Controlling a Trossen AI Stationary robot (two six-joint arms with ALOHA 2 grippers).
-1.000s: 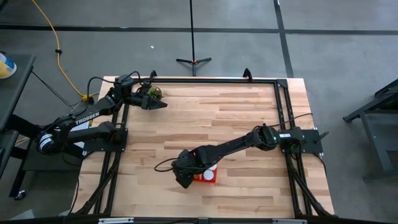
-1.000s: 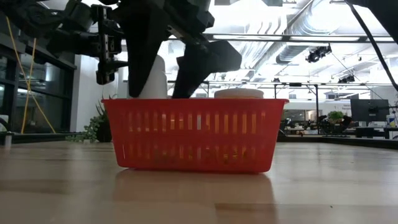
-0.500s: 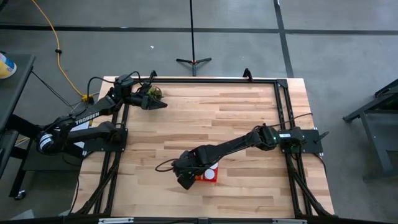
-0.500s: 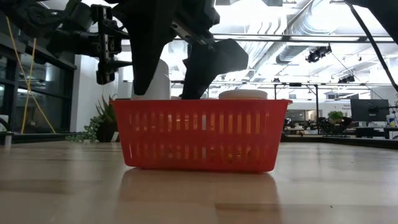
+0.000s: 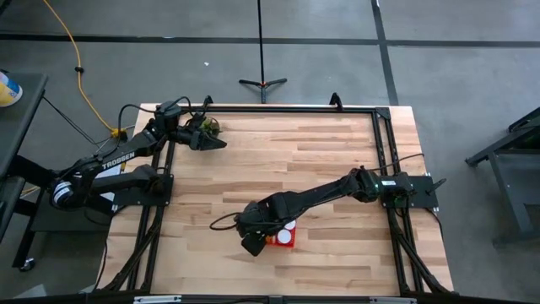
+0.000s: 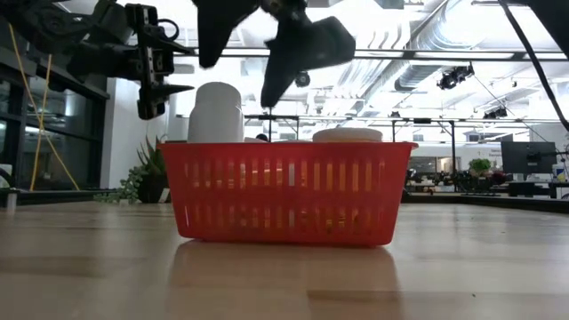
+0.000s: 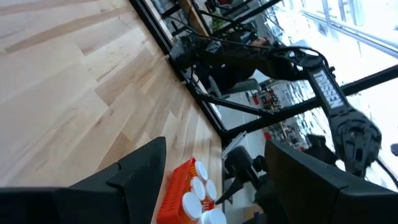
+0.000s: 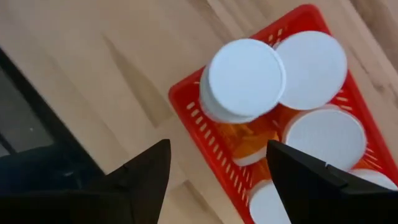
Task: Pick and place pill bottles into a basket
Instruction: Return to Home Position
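The red basket [image 5: 283,237] stands near the table's near edge, also in the low view [image 6: 284,204]. Several pill bottles with white caps stand in it. The whitish bottle [image 8: 242,78] stands at the basket's left end and rises above the rim [image 6: 216,111]. An orange bottle [image 8: 249,142] shows between the caps. My right gripper [image 8: 217,149] is open and empty, hanging just above the whitish bottle [image 6: 240,71]. My left gripper [image 5: 218,142] is open and empty at the far left of the table.
A small green plant [image 5: 208,127] stands at the table's far left corner beside my left gripper. A black frame [image 5: 278,108] runs along the table's edges. Bare wood [image 5: 337,152] lies between the basket and the far edge.
My right gripper has gone up out of the basket, its fingers leaving the sides of the whitish bottle, which stays upright in the basket. The basket has slid a little toward the table's right edge.
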